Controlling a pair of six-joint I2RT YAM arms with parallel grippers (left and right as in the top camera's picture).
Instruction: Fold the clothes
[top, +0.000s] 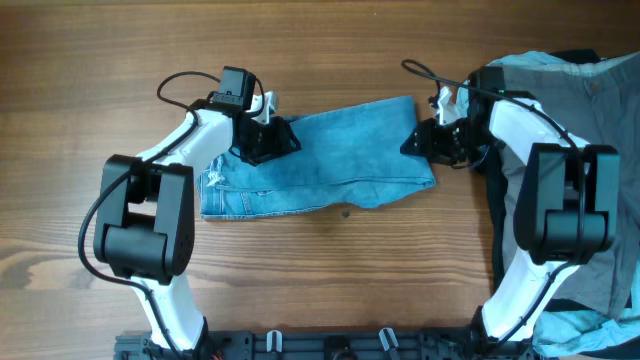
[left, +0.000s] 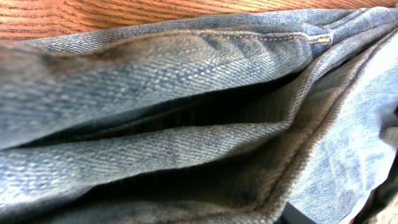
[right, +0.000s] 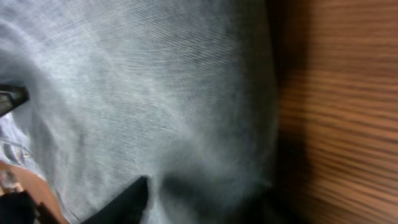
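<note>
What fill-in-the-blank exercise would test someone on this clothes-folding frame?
1. The blue denim garment lying between the left hand and the right hand is a pair of ____.
2. The heap of clothes still to be folded sits on the robot's ____ side of the table.
3. The table top is made of ____.
Missing words: jeans; right; wood.
</note>
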